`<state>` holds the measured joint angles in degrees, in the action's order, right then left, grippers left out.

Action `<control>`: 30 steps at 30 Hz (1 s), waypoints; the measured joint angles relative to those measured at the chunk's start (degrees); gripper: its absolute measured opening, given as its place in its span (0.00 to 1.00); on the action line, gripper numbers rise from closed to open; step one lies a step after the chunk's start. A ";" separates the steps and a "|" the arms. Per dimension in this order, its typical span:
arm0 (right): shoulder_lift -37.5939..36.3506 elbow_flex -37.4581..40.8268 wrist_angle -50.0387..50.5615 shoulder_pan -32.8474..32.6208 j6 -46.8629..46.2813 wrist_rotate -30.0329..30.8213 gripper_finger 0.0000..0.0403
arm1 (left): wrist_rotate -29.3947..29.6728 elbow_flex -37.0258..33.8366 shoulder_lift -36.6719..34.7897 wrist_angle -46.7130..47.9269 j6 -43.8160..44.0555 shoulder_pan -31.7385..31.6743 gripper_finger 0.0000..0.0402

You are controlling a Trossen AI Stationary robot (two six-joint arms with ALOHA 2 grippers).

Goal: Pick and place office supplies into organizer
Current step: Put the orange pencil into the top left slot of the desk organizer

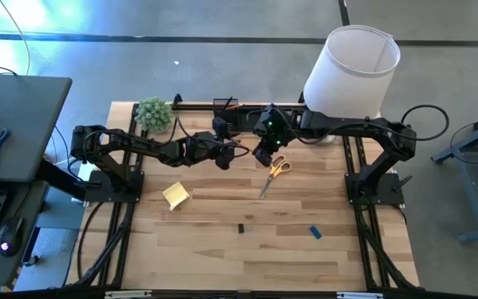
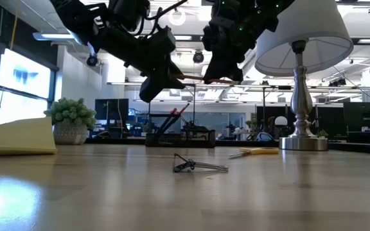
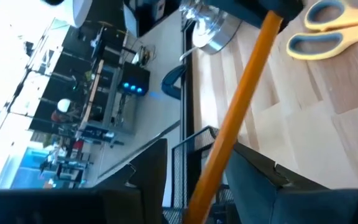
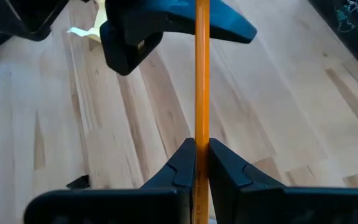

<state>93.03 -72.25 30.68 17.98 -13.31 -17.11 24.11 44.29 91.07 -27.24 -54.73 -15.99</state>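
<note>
Both grippers meet above the back middle of the worktop, the right one closed on an orange pencil, the left one still open around it. The right gripper pinches one end tightly between its 2 fingers. The left gripper is closing around the other end, and the pencil runs out from between its fingers in the left wrist view. In the low view the pencil shows as a thin level line between the 2 grippers, well above the wood.

The organizer stands at the back edge, just behind the grippers. Yellow-handled scissors lie on the wood beside the right gripper. A yellow sticky-note pad sits further left, a small black clip and a small blue block nearer the front. No writing is readable on any item.
</note>
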 joint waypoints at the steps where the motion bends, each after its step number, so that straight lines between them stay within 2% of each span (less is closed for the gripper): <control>1: 0.00 0.00 -0.02 -0.19 -0.19 0.13 0.04 | 0.04 0.00 0.00 0.03 0.08 0.00 0.35; 9: 0.00 0.00 0.13 -1.26 0.24 1.86 0.04 | -2.55 0.00 0.00 -0.61 1.13 0.00 0.25; 18: -0.13 -0.02 0.20 -1.16 1.13 1.77 0.04 | -4.44 -0.24 0.17 2.43 1.90 0.00 0.02; 24: -0.11 -0.04 -0.06 -1.16 0.63 1.79 0.04 | -3.59 -0.24 0.15 2.37 2.07 -0.11 0.04; 30: -0.11 -0.07 -0.04 -1.14 0.89 1.82 0.04 | -3.55 -0.24 0.15 2.67 1.79 -0.11 0.01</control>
<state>92.92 -72.31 30.63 16.84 -12.43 -15.29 20.56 44.05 91.22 -24.58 -52.94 -16.10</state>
